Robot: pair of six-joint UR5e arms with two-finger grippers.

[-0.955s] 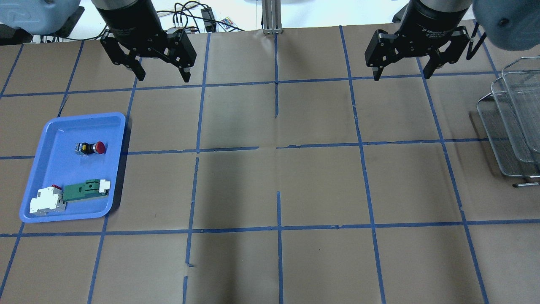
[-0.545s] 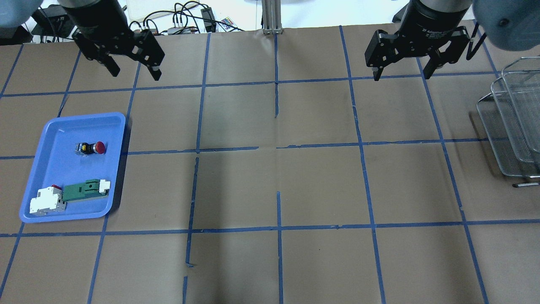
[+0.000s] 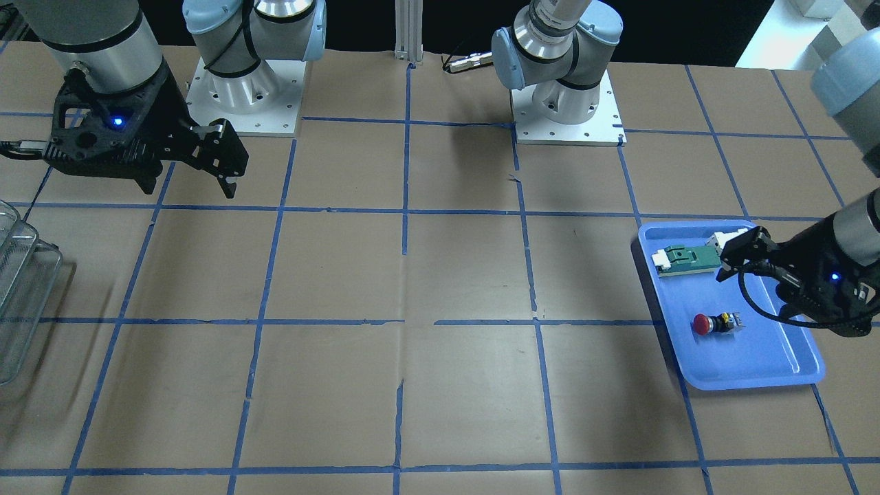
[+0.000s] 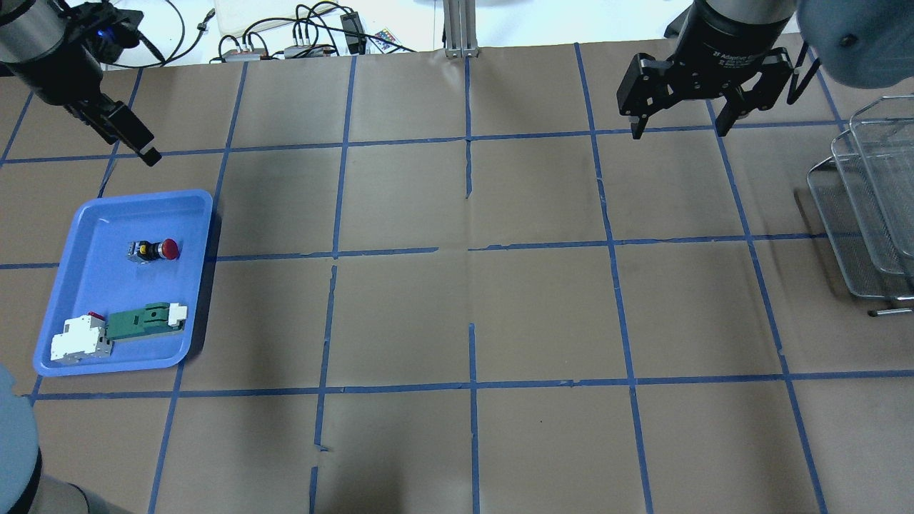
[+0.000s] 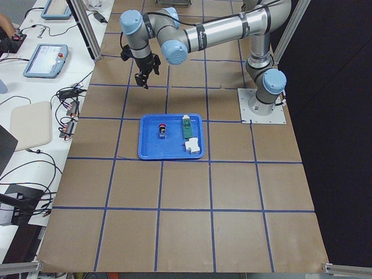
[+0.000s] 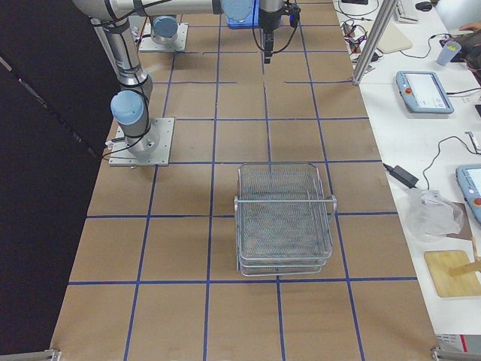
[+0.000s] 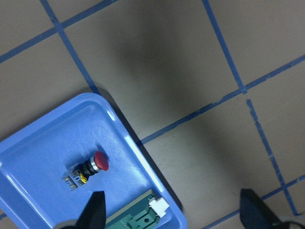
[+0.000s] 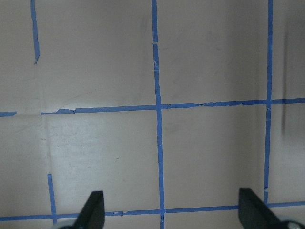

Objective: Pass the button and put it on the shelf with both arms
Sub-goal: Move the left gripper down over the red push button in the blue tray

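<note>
Plainly found button (image 4: pixel 153 250) lying in tray (image 4: pixel 93 285), untouched; saw left gripper (image 7: pixel 174 215) raised near tray, fingers (image 7: pixel 95 210) spread wide, empty; saw right gripper (image 4: pixel 678 130) well apart from tray, likewise spread, holding nothing.

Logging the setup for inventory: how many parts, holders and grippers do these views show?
Parts: 3 (button, green block, white block)
Holders: 2 (blue tray, wire shelf)
Grippers: 2 (left gripper, right gripper)
Total: 7
</note>
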